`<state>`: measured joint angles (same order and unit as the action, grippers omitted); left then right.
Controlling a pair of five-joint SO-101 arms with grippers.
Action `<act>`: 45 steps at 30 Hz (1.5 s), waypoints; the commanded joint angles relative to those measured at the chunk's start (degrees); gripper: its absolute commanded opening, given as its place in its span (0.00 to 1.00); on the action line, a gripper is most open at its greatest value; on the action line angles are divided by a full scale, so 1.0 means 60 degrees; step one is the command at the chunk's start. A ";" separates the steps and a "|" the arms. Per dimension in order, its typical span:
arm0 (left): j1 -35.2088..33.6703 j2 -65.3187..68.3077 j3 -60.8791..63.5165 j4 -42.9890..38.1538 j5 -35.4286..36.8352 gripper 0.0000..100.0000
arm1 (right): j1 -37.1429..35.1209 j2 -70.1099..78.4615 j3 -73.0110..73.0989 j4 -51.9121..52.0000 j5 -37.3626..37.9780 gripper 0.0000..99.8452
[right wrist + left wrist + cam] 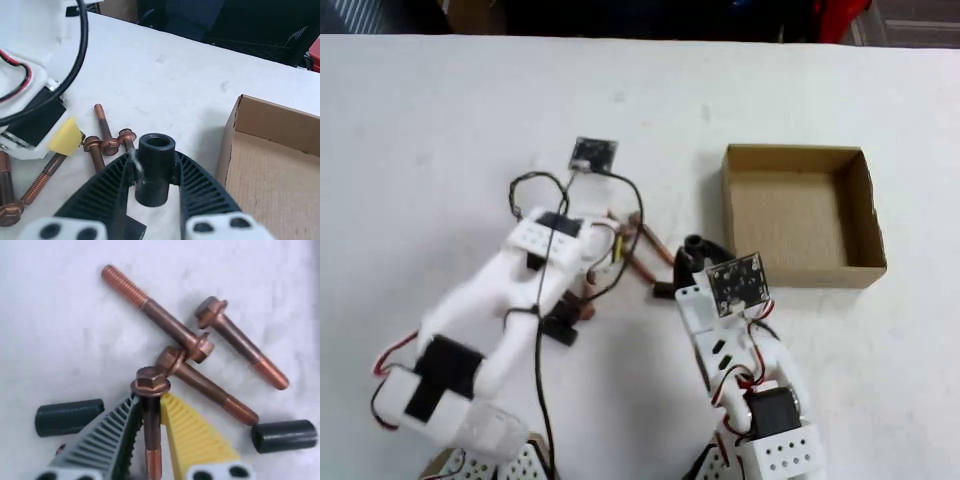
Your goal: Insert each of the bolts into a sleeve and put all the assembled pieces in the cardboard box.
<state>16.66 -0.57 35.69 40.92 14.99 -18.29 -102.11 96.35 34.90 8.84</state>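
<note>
My left gripper, with one grey and one yellow finger, is shut on a copper bolt by its shank, head outward. Three more copper bolts lie crossed on the white table just beyond it. Two black sleeves lie on the table, one on either side of the fingers. My right gripper is shut on another black sleeve, held upright with its hole on top, above the table near the cardboard box. In the high view this sleeve sits just left of the box.
The box is open and nothing shows inside it. The two arms stand close together at the table's front, with the loose bolts between them. Loose cables loop around the left arm.
</note>
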 commanded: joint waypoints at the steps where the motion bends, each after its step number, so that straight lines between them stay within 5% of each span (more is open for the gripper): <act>1: 0.0300 -0.1692 -0.0132 0.0234 -0.0366 0.07 | 0.0081 -0.0168 0.0088 0.0007 0.0000 0.02; 8: 0.0227 -0.3363 -0.0088 0.1128 -0.1993 0.07 | 0.0066 -0.0168 0.0088 0.0022 -0.0029 0.02; 23: -0.0022 -0.5429 -0.0029 0.1231 -0.2110 0.02 | -0.1985 -0.0168 0.0088 -0.0564 -0.0073 0.02; 36: -0.0051 -0.9179 0.3487 -0.2491 -0.2183 0.02 | -0.2952 -0.0168 0.0088 -0.1443 -0.0073 0.02; 45: -0.0007 -1.1231 0.3883 -0.2769 -0.2095 0.02 | -0.3143 -0.0154 0.0088 -0.2220 -0.0190 0.02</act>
<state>16.66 -63.25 59.69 26.59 2.15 -36.84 -102.11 96.35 23.56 8.66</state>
